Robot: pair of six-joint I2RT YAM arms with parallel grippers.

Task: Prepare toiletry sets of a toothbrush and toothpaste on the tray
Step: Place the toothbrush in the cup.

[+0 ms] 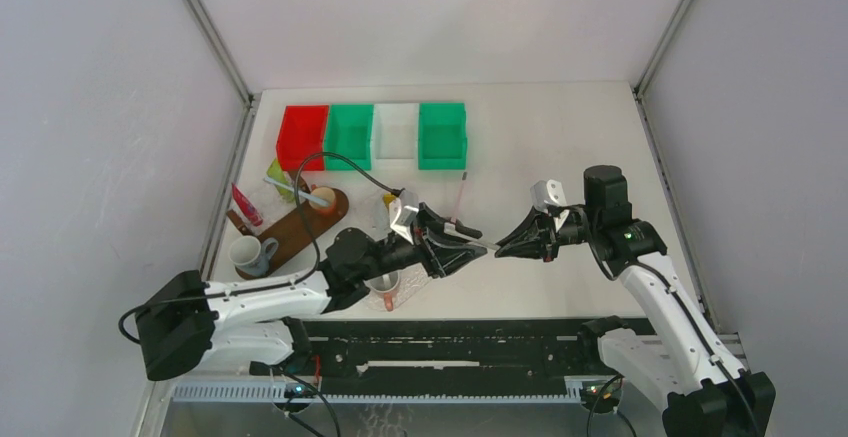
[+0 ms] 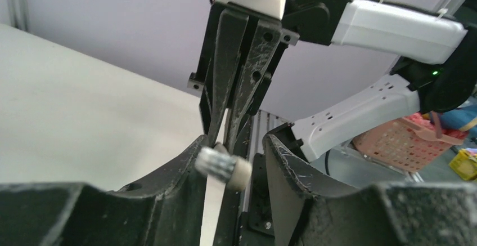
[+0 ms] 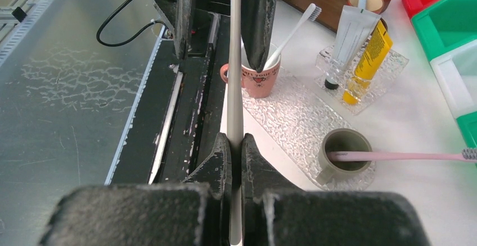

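Pinched tight in right jaws, mid-air over the counter's [image 1: 560, 157] near middle: white toothbrush [image 3: 234, 60]. Left jaws half-wide around its bristle end, unclamped, just right of clear tray [image 3: 281, 108].

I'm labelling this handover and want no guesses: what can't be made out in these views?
Top view: the white toothbrush shows as a sliver; right fingers cover one end.
Left wrist view: blur hides whether the left fingers touch the bristle head.
Right wrist view: its head is cut by the top edge; the pink toothbrush has its bristles clipped by the right edge.
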